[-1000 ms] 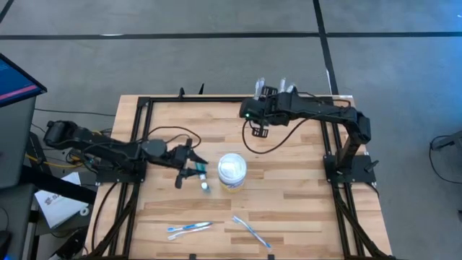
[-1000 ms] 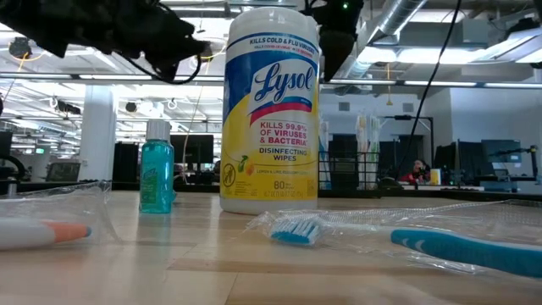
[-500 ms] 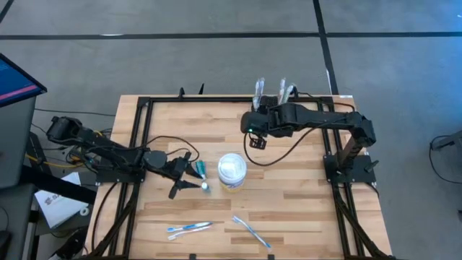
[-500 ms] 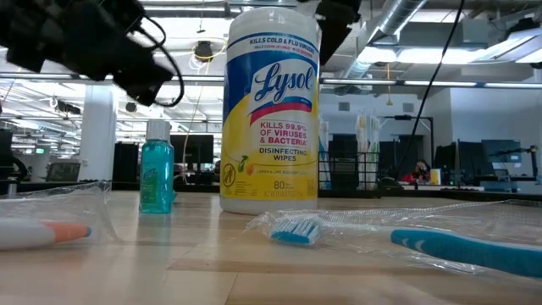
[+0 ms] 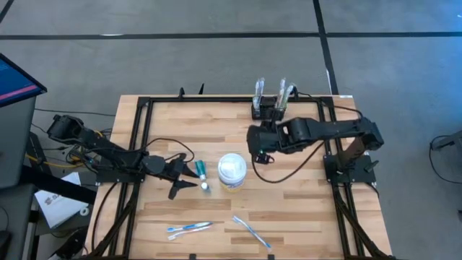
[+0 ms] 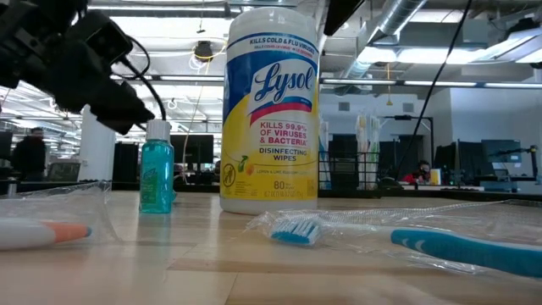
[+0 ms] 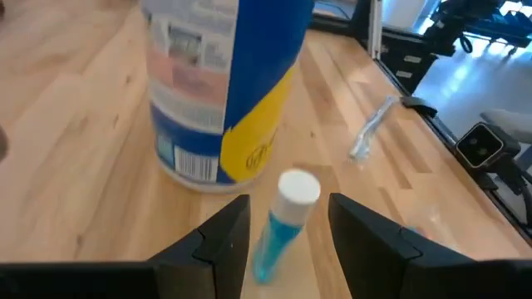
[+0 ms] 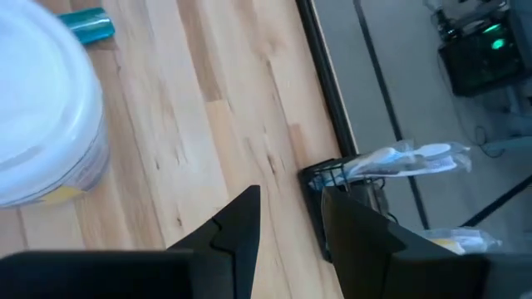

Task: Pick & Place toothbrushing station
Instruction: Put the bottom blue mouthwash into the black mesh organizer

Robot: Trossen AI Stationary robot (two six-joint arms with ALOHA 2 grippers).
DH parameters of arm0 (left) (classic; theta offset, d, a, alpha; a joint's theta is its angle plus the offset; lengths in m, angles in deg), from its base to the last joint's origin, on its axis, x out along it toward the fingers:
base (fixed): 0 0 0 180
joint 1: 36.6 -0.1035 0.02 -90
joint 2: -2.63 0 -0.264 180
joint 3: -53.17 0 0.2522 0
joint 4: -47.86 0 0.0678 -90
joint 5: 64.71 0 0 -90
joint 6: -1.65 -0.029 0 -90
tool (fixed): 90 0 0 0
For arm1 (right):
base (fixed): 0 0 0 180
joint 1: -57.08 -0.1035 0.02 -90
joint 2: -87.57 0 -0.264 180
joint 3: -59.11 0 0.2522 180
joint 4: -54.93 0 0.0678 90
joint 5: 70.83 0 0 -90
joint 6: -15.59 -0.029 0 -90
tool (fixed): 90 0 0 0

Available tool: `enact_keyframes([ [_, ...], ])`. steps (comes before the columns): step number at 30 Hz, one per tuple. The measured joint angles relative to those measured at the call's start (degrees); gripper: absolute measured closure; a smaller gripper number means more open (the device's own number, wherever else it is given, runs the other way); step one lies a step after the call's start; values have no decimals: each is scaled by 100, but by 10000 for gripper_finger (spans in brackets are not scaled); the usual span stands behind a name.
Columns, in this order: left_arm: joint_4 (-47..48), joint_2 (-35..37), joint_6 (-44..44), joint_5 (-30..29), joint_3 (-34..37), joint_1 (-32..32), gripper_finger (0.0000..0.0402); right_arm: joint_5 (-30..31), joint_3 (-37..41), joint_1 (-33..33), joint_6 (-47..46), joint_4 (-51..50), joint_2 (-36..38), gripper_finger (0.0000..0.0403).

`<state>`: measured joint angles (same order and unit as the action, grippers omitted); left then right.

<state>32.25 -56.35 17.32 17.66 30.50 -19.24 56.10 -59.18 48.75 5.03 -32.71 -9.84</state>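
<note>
Two arms hang over the bench, and neither holds anything. At the far edge stands the toothbrushing station, a small black rack with wrapped brushes sticking up out of it, just beyond the right gripper. That gripper hovers between the rack and the white tub of wipes, its jaws parted a little and empty; its own camera shows the rack's wire corner just ahead of the fingertips.

Over on the other side, the left gripper sits low with its jaws partly open either side of a small teal bottle lying on the wood, close against the tub (not gripping it, as far as I can see).

If the rack is the next thing to lift, I'd say the right arm should approach squarely and come down over one wall of it, keeping clear of the upright brushes so they don't get knocked out. A firm pinch on the wire frame, then a straight, level rise, should keep the contents from tipping.
</note>
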Motion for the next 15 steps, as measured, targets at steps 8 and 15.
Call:
enact_keyframes([
  [8, -111, -2, 283, -4, 304, 0, 243, 541, 2, -423, -500, -307, -2, 282],
  [15, -271, -143, 314, -61, 379, 0, 227, 666, 2, -618, -709, -408, -2, 282],
])
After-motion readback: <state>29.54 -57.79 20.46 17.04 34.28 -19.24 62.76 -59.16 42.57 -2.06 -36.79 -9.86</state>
